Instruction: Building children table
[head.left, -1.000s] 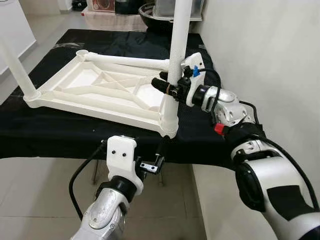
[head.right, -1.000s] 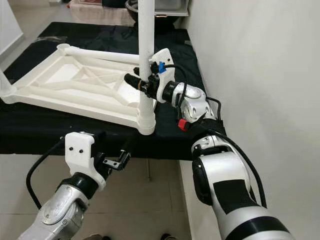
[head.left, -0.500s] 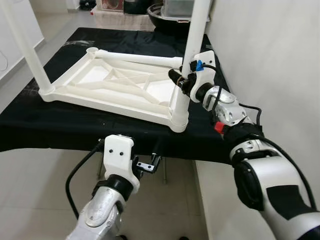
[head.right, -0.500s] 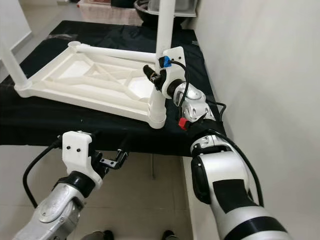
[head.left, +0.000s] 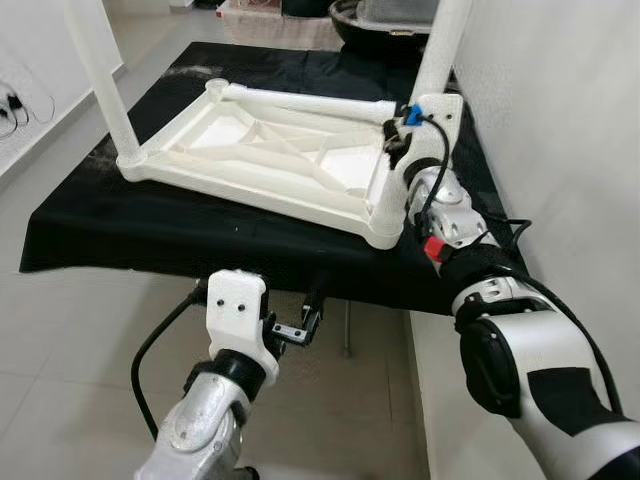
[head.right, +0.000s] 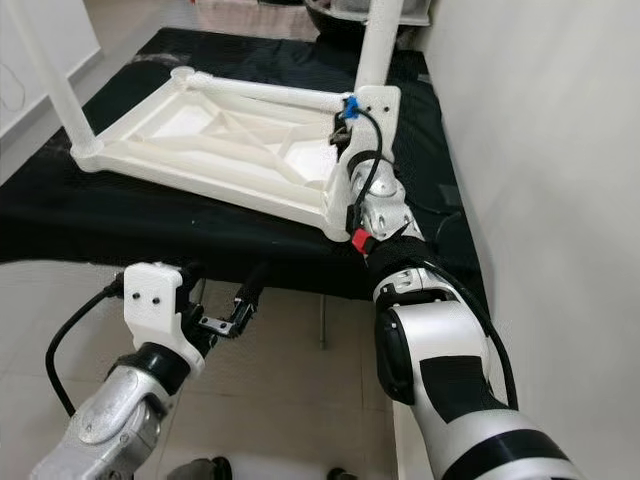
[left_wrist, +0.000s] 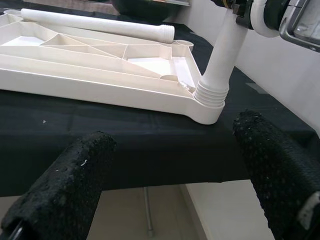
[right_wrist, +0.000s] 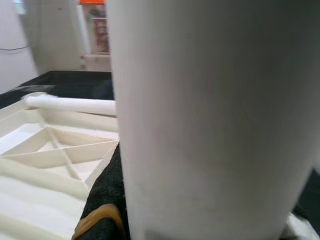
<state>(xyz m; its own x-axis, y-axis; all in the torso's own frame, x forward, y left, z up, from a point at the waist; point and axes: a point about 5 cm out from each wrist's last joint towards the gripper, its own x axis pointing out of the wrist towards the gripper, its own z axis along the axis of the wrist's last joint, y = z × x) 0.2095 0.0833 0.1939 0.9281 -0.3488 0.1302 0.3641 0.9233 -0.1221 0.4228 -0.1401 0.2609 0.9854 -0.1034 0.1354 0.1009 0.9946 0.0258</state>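
Right pincer (head.left: 402, 150), centre-right of frame, still grips the upright leg (head.left: 440, 45) in the tabletop (head.left: 270, 165) corner as the view shifts; left pincer (head.left: 310, 318) hangs wide in front of the desk's near edge.

We can read no text, label, brand, number or sign anywhere in these views.
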